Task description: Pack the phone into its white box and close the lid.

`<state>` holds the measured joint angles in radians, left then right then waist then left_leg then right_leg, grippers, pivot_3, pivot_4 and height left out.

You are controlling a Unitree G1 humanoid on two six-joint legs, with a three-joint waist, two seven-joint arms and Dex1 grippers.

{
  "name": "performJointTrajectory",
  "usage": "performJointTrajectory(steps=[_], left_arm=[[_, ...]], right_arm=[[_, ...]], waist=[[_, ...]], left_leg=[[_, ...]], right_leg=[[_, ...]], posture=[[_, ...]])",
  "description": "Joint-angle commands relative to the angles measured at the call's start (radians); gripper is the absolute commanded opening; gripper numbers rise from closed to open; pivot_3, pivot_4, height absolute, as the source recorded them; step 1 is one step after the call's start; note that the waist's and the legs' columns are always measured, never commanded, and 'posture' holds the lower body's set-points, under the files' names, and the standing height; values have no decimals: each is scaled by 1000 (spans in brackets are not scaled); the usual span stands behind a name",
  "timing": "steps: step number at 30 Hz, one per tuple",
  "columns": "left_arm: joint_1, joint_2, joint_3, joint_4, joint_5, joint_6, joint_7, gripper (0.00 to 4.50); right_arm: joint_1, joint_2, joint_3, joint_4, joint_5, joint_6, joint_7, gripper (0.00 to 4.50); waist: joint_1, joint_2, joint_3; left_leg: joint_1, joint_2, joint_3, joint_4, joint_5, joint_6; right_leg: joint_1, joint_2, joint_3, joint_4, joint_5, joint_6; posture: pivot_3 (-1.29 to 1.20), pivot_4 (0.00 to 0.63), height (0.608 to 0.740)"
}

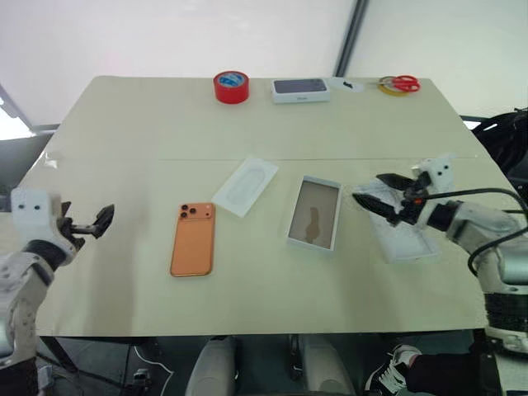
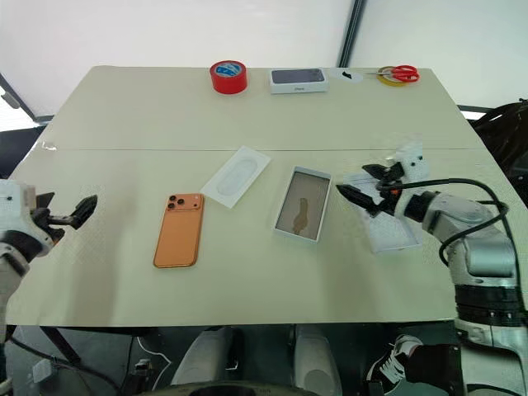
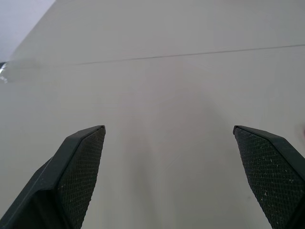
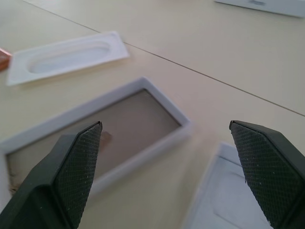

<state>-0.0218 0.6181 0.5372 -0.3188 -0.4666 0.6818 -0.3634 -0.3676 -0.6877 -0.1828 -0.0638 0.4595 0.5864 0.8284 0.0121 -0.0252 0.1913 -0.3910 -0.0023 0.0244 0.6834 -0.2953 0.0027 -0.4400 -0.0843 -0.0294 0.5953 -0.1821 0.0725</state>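
Orange phone (image 1: pixel 193 239): lies flat on the table (image 1: pixel 124 124), back up, camera block at its far end; long axis runs away from the robot.
Box (image 1: pixel 314 213): open, empty, just to the phone's right, long axis nearly parallel to it, grey-brown floor showing.
Lid (image 1: pixel 406 237): inside up, right of the box, under the right gripper.
White sheet (image 1: pixel 246 186): between phone and box, a little farther back.
Left gripper (image 1: pixel 85 224): fingers apart, holding nothing, hovering to the phone's left, pointing towards it.
Right gripper (image 1: pixel 379 195): fingers spread wide, empty, over the lid, aimed at the box.
Key relation: the phone lies to the right of the left gripper and across the box from the right one; the left arm looks nearer, with nothing between.
Far edge: red tape (image 1: pixel 231 86), dark-topped box (image 1: pixel 300 89), scissors (image 1: pixel 399 83).
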Motion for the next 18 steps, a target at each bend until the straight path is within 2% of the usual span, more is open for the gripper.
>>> performJointTrajectory(steps=[1,7,12,18], left_arm=[[-78,-23,-81,-51,-17,31,23,4500],[-319,-97,-277,36,-15,179,58,4500],[-535,-159,-402,186,9,347,87,4500],[-747,-233,-414,470,-3,470,66,4500]], right_arm=[[-43,20,32,-82,24,0,0,4468],[-67,75,147,-175,-5,8,-31,4468],[-48,89,179,-230,-3,22,-52,4468],[6,91,175,-315,17,48,-80,4468]], waist=[[2,0,0],[0,0,0],[1,0,0],[-3,0,0]], left_leg=[[0,0,0,0,0,0],[0,-1,-1,1,0,0],[0,-2,-1,1,0,0],[0,-2,-2,1,0,0]], right_leg=[[0,0,0,0,0,0],[2,0,0,1,2,3],[2,1,0,1,2,4],[1,2,0,1,2,4]], posture=[[0,150,732],[0,150,732],[0,150,732],[0,150,732]])
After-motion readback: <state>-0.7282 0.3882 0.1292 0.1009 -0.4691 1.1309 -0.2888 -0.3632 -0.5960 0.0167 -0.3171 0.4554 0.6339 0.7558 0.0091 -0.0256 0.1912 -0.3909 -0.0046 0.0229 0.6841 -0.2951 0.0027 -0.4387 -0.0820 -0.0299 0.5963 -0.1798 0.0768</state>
